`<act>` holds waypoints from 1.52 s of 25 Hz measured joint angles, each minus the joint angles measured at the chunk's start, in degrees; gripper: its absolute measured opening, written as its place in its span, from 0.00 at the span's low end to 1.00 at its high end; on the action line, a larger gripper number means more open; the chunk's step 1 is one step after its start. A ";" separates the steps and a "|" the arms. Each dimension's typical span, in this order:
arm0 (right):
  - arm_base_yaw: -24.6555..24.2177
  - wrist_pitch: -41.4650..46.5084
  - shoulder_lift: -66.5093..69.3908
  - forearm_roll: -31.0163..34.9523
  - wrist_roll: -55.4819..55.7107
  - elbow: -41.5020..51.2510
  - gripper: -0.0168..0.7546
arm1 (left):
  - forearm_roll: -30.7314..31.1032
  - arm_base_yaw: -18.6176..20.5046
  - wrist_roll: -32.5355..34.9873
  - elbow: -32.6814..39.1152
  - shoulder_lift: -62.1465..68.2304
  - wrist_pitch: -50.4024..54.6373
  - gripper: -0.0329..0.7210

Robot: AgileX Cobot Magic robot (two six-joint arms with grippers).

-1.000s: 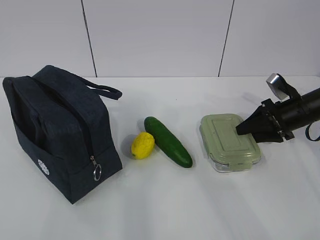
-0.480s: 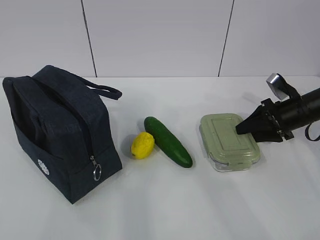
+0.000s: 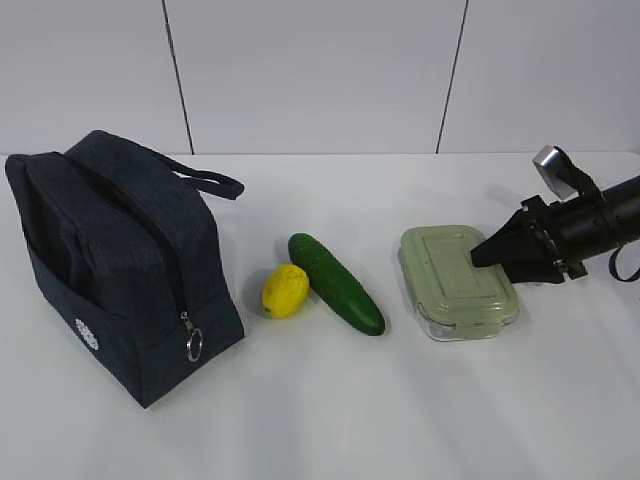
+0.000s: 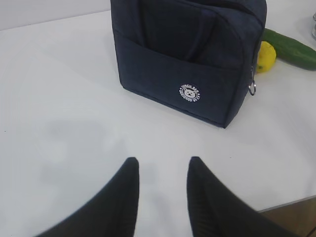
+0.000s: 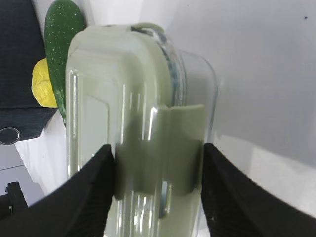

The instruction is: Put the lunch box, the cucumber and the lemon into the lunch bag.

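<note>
White table [image 3: 330, 420] has one of each: navy lunch bag [image 3: 120, 265] far left, lemon [image 3: 285, 291] touching the cucumber [image 3: 336, 283] mid-table, sage-lidded lunch box [image 3: 458, 282] on the right. Right gripper [image 5: 154, 185] grips the box's right edge at its side clip, one finger over the lid, the other on the outer side; left gripper [image 4: 160, 170] hovers spread and empty near the bag.

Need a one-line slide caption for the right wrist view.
Right gripper gripping the lunch box at its side clip, cucumber and lemon beyond.

Soft cloth, shiny lid, smooth table

The lunch bag [image 3: 120, 265] is dark matt cloth with a shiny metal ring [image 3: 194, 346]. The lunch box [image 5: 133, 133] has a glossy pale green lid over a clear see-through base. The cucumber [image 3: 336, 283] looks smooth, the lemon [image 3: 285, 291] bumpy, the tabletop [image 3: 350, 400] smooth white.
</note>
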 joint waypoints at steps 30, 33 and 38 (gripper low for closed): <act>0.00 -1.62 -4.43 -2.23 7.13 0.00 0.55 | 0.00 0.00 0.00 0.00 0.00 0.00 0.36; 0.00 -1.62 -5.56 -2.59 7.64 0.00 0.55 | 0.00 0.00 0.00 0.00 0.00 0.00 0.36; 0.00 -1.62 -8.94 -2.59 9.71 0.00 0.55 | 0.00 0.00 0.00 0.00 0.00 0.00 0.36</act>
